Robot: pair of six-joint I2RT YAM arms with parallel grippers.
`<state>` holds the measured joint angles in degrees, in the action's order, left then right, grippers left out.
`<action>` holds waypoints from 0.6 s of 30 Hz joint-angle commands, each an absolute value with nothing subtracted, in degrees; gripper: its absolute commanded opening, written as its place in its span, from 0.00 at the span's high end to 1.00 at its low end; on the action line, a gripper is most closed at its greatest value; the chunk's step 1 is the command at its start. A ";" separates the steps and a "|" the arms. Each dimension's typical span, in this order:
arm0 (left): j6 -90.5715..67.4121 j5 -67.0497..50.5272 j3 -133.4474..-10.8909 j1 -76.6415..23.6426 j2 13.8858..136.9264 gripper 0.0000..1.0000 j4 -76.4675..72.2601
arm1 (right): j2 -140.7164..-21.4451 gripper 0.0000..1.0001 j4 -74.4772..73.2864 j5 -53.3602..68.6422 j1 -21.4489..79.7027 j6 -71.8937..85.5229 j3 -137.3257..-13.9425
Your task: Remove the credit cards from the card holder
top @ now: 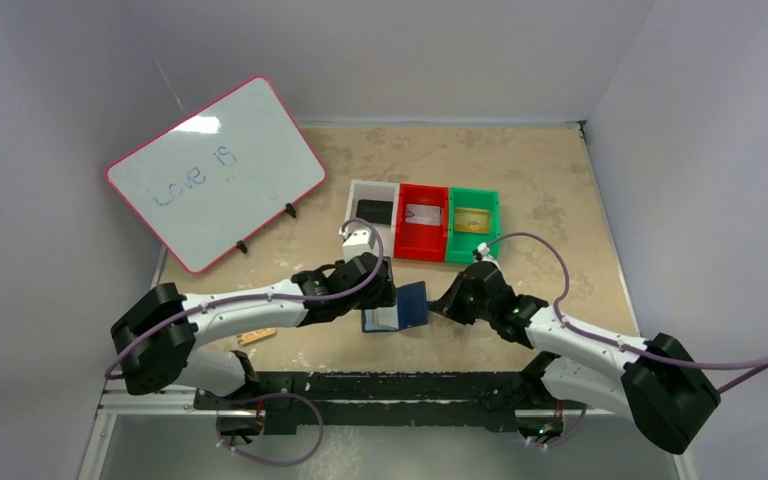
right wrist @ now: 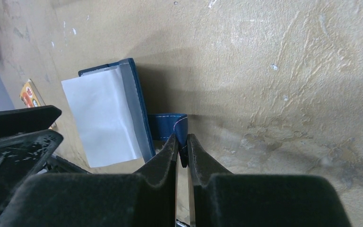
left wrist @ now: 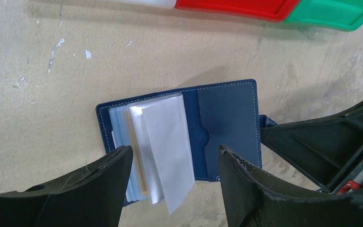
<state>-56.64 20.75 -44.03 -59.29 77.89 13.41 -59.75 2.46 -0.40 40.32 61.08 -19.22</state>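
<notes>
The navy card holder (top: 412, 304) lies open on the table between my two grippers. In the left wrist view its right panel (left wrist: 229, 118) is bare, and clear plastic sleeves (left wrist: 165, 142) fan up from its left half. A cream edge (left wrist: 131, 142) shows between the sleeves; the credit cards are otherwise hidden. My left gripper (left wrist: 175, 151) is open just above the sleeves, one finger on each side, and also shows from above (top: 385, 290). My right gripper (right wrist: 182, 140) is shut on the holder's snap tab (right wrist: 170, 124) at its right edge, and shows from above (top: 442, 304).
A white bin (top: 372, 190), a red bin (top: 422, 245) and a green bin (top: 473, 250) stand in a row just beyond the holder. A pink-framed whiteboard (top: 215, 170) leans at the back left. A small orange pad (top: 257, 336) lies near the left arm.
</notes>
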 commanded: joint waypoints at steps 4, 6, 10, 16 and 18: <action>-58.75 17.18 -43.79 -59.69 79.41 0.35 10.49 | -60.48 0.98 2.62 -1.67 40.17 61.67 -19.53; -59.01 16.94 -43.73 -59.82 79.52 0.35 10.29 | -60.69 0.98 2.53 -1.67 40.17 61.83 -19.51; -59.54 16.89 -44.09 -59.81 80.70 0.36 11.92 | -60.90 0.98 2.65 -1.58 40.17 61.96 -19.51; -60.60 17.29 -44.23 -60.41 81.10 0.37 13.88 | -60.82 0.98 2.79 -1.58 40.17 61.96 -19.60; -60.64 16.45 -44.38 -60.65 81.22 0.37 13.55 | -60.82 0.98 2.77 -1.58 40.17 61.96 -19.60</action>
<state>-59.46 17.45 -43.86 -60.01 81.14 14.09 -60.77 2.46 -0.51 40.32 61.49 -19.20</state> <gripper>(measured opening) 0.636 0.098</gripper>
